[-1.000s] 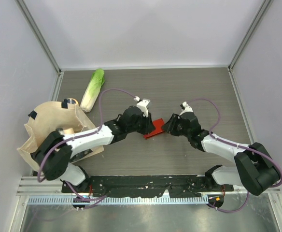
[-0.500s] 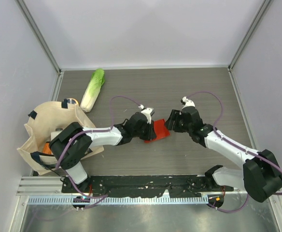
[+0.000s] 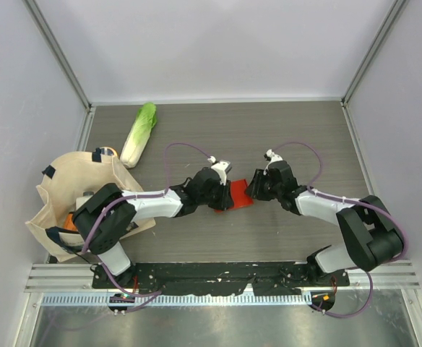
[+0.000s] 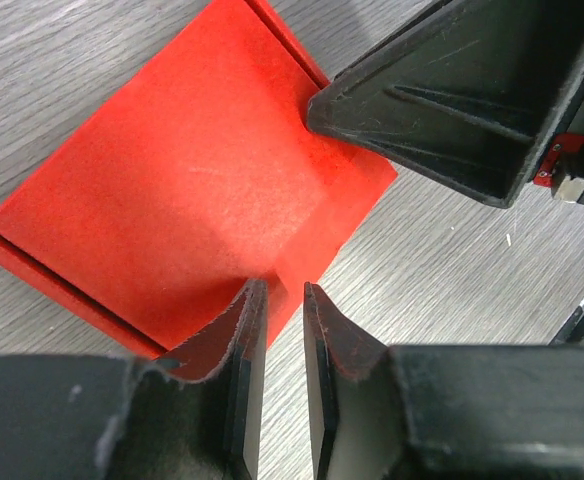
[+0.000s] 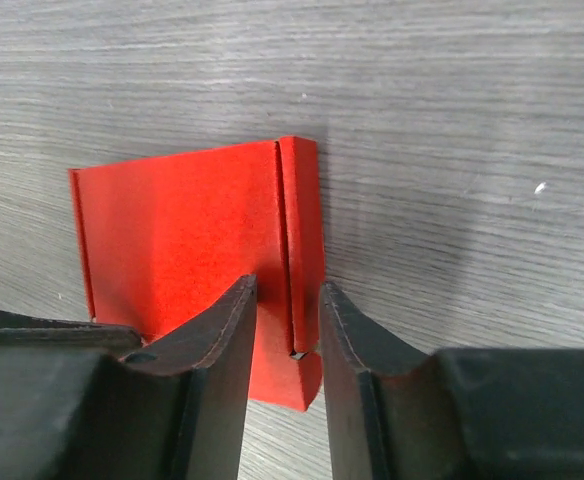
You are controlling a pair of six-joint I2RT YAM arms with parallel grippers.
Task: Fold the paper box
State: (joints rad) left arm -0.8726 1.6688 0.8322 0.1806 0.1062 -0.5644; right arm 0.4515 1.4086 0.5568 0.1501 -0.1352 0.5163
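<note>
The paper box (image 3: 240,196) is a bright red creased sheet lying flat on the wooden table, seen close in both wrist views (image 4: 192,190) (image 5: 182,240). My left gripper (image 3: 225,194) (image 4: 282,295) hovers at its left corner, jaws a narrow gap apart with bare table showing between them. From the other side my right gripper (image 3: 251,189) (image 5: 288,300) stands open astride a narrow folded flap (image 5: 302,220) along the sheet's edge. One right finger (image 4: 442,100) shows in the left wrist view, its tip at the sheet's far edge.
A napa cabbage (image 3: 139,134) lies at the back left. A beige tote bag (image 3: 77,191) sits at the left edge beside the left arm. Enclosure walls bound the table, and a black rail (image 3: 218,275) runs along the front.
The red sheet looked narrow and tilted a second ago; it now lies flatter and wider. My left gripper moved lower onto it. The right gripper turned slightly.
</note>
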